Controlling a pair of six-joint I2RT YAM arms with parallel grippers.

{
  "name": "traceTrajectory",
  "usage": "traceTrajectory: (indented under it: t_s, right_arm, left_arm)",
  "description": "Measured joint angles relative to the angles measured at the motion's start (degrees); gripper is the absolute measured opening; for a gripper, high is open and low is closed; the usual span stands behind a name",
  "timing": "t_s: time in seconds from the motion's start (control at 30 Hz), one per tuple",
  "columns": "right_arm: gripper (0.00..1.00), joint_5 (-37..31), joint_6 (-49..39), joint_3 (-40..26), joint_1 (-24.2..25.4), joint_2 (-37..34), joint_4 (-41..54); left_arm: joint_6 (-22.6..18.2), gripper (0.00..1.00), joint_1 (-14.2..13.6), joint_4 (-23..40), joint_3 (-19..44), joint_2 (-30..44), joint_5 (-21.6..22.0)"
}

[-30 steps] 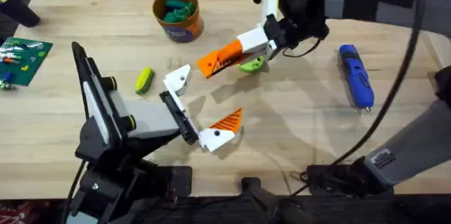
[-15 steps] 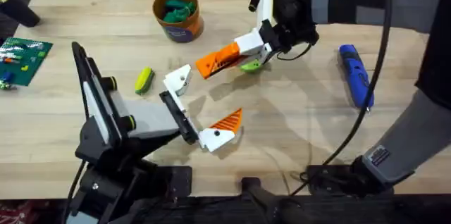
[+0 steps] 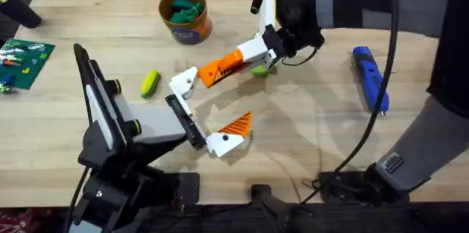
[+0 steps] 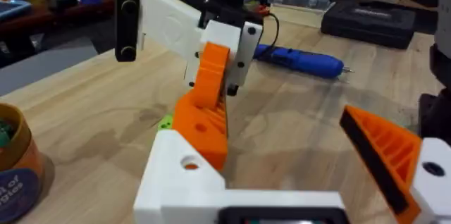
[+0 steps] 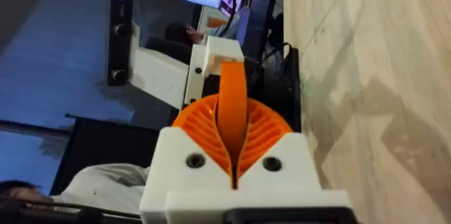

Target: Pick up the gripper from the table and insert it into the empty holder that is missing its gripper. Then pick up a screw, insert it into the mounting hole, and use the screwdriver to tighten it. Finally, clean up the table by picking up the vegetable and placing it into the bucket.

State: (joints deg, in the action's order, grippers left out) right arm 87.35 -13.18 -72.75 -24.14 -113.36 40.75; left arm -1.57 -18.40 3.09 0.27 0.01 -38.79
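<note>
Light wood table (image 3: 308, 152); dark cases (image 4: 370, 20) behind.

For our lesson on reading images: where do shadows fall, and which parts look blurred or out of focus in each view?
Overhead: soft shadows on the table beneath the right arm; the near grey stand looks soft. Left wrist: the room behind is blurred, the screwdriver fairly sharp. Right wrist: the background is blurred; an arm shadow crosses the wood.
</note>
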Motion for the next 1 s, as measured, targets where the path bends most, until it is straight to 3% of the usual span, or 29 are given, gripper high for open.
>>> traceTrajectory:
  t_s: [0.7,1.0]
  right_arm:
    - [0.023,0.0,3.1,0.0,0.0,0.0,0.2]
    - [0.024,-0.3,8.7,-1.8,-0.9,0.3,0.3]
  left_arm:
    - [0.0,0.986,0.0,0.0,0.0,0.0,0.0]
    - [-0.6,0.986,0.2,-0.1,0.0,0.0,1.5]
